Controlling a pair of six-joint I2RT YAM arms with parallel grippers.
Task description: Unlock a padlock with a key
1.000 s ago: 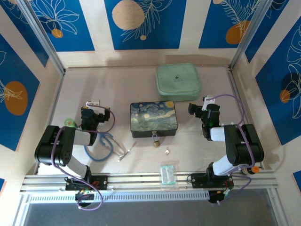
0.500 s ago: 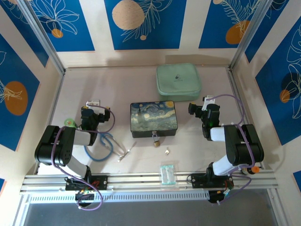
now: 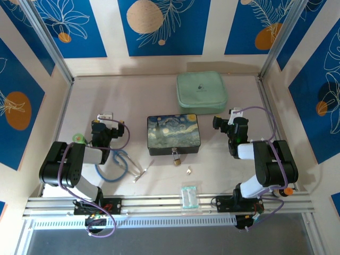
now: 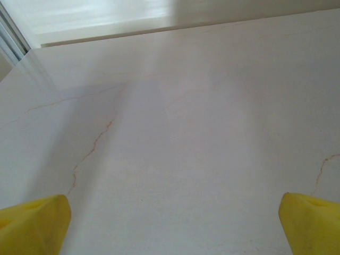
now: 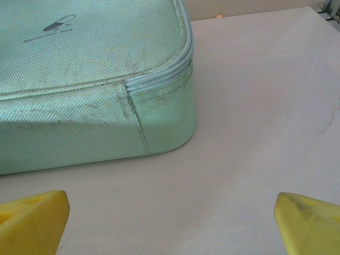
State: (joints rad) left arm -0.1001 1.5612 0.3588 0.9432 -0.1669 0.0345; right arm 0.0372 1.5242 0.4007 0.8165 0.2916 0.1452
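Resting at the front edge of the painted box (image 3: 172, 133), the padlock (image 3: 175, 158) has the key (image 3: 188, 170) just beyond it, while the left gripper (image 4: 170, 226) and right gripper (image 5: 170, 220) flank the box, jaws spread wide and empty.

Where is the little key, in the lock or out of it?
Out. The key lies on the table, apart from the padlock by the box.
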